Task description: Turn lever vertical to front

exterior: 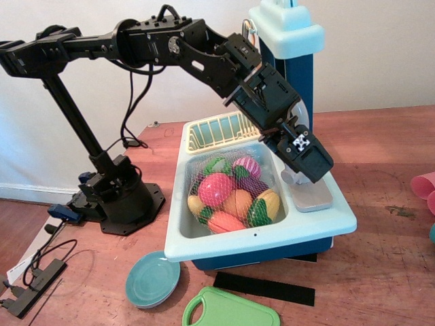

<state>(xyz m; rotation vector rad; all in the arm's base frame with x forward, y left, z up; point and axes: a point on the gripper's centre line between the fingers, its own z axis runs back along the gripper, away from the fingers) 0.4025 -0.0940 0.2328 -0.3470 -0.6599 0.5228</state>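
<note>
My black gripper (314,171) hangs over the right rim of the toy sink (262,241), right at the grey faucet base (311,198). A short light-grey stub, the lever (293,178), pokes out just left of and below the gripper's tip. The gripper body covers most of it, so I cannot tell which way it points. The fingers are hidden behind the gripper's own body, so I cannot tell if they are open or shut on the lever. Part of the arched grey spout (305,117) shows behind the wrist.
The basin holds a net bag of toy fruit and vegetables (234,193). A yellow dish rack (217,132) sits at the back left and a blue-white tower (289,41) behind. A teal plate (153,278), green cutting board (231,311), black strip (265,288) and pink cup (425,187) lie around.
</note>
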